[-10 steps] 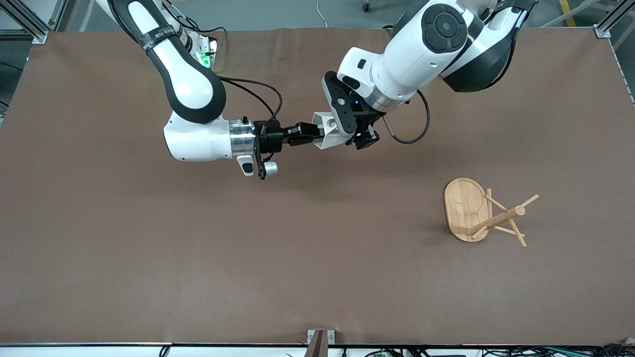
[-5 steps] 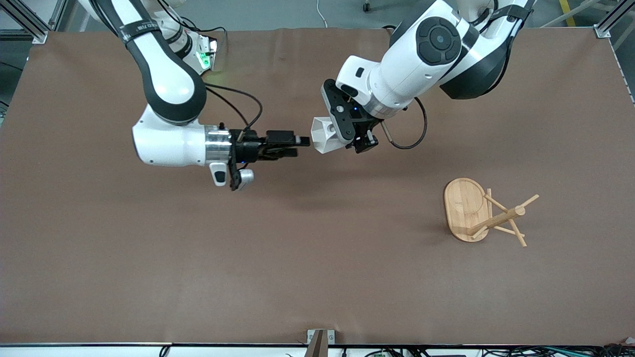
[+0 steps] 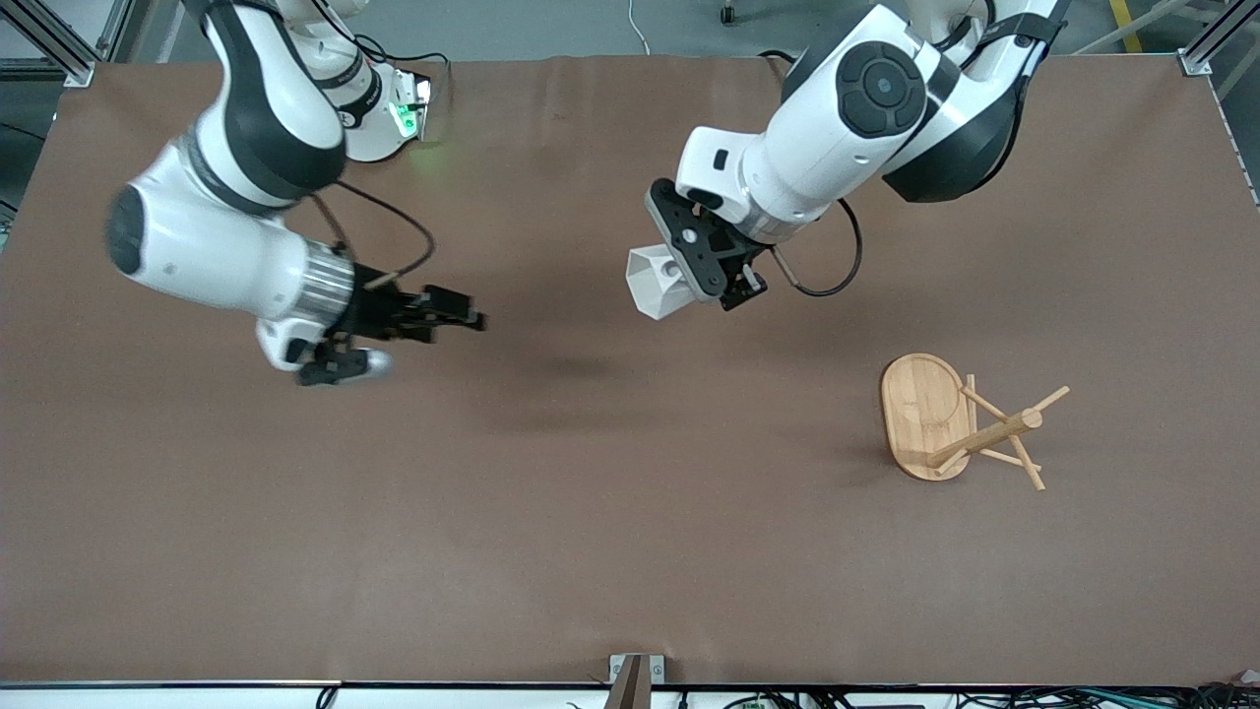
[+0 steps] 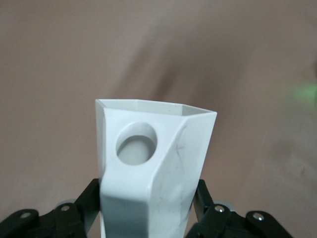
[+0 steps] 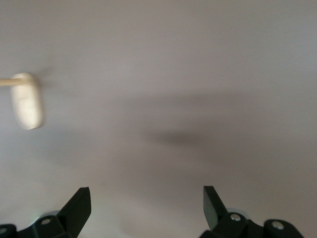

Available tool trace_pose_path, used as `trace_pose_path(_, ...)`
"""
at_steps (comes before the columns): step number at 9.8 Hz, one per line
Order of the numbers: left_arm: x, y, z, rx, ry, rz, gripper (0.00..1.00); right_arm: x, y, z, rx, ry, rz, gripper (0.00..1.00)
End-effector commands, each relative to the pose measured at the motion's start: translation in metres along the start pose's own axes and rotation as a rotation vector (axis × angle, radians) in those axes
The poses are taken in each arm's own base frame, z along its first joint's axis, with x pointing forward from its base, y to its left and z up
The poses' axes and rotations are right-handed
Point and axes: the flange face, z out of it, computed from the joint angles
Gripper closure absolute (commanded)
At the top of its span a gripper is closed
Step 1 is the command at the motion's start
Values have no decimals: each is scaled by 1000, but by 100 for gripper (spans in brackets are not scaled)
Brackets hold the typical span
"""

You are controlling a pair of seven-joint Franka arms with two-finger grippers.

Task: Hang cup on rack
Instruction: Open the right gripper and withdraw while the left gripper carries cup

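Observation:
The white faceted cup (image 3: 650,283) is held in the air over the middle of the table by my left gripper (image 3: 686,268), which is shut on its body. In the left wrist view the cup (image 4: 148,163) fills the space between the black fingers (image 4: 88,199), with its handle hole facing the camera and its rim pointing away. My right gripper (image 3: 471,318) is open and empty over the table toward the right arm's end; its jaws stand wide apart in the right wrist view (image 5: 146,201). The bamboo rack (image 3: 984,433) stands on its oval base (image 3: 917,404) toward the left arm's end.
The brown table mat (image 3: 591,512) is bare between the cup and the rack. A device with a green light (image 3: 404,116) sits by the right arm's base. A pale blurred oval with a stick, probably the rack (image 5: 27,101), shows in the right wrist view.
My right gripper let go of the cup, opened and drew back toward the right arm's end. My left gripper kept the cup and shifted slightly lower in the front view.

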Motion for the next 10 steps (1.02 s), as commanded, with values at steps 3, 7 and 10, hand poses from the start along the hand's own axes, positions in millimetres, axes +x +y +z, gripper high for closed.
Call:
trace_pose_path(3,-31,-44,-32,99,-46,-369,100,-18,75,-128,-437,207,-8,0)
trace_pose_path(7,-65,-92,-66,182,-90,-543,100,-44,106,-247,-447,173,136,0)
trace_pose_path(10,-82,-108,-69,211,-143,-571,100,-47,120,-265,-447,188,135,0)
